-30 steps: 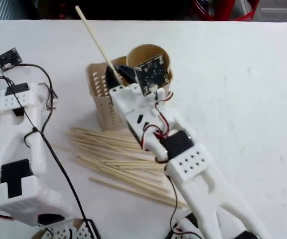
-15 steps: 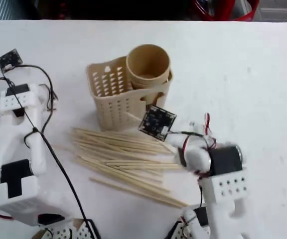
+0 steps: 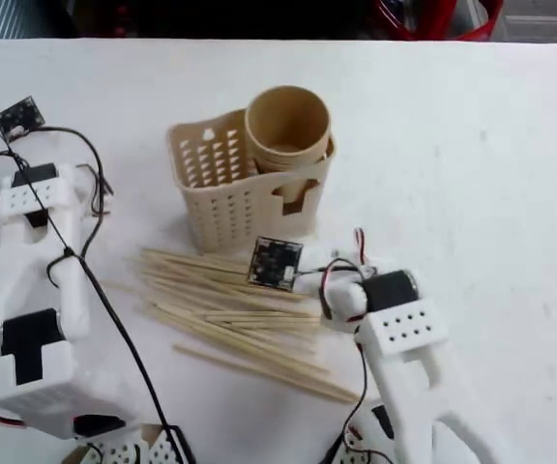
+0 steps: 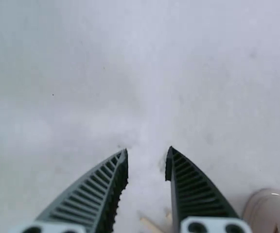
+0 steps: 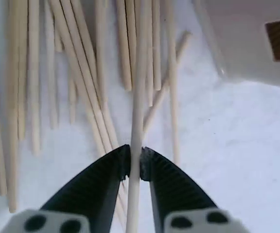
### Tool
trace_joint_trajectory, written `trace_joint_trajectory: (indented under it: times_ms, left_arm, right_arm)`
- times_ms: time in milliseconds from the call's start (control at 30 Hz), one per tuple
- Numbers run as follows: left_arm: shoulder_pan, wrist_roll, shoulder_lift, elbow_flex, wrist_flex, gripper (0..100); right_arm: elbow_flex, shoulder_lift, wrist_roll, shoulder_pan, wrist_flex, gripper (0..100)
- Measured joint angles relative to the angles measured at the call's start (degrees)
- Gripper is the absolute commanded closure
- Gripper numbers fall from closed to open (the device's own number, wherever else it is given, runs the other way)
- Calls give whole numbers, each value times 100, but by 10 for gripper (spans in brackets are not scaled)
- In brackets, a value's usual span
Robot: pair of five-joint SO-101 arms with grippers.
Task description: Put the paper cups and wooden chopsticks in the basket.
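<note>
Wooden chopstick clamped in right pincer

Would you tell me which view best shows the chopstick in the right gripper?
The right wrist view: the chopstick is pinched between the jaws of the right gripper. In the high view the camera board covers that spot; the left wrist view faces table elsewhere.

White table, red curved object beyond its far edge, blue-grey ribbed surface at far corner
</note>
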Motion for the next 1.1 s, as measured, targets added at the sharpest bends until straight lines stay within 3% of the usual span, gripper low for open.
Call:
trace_joint_trajectory:
  times_ms: [233, 467, 900, 1100]
  left_arm:
    - [0, 0, 0, 0, 0, 849]
    - [0, 0, 0, 0, 0, 849]
    - [0, 0, 0, 0, 0, 849]
    - [0, 0, 0, 0, 0, 849]
  right_arm:
    - [-53, 1512, -273, 35, -422, 978]
    - [-589, 2593, -273, 237, -440, 835]
    - [-870, 2734, -273, -211, -677, 834]
    - [-1547, 3587, -273, -220, -712, 836]
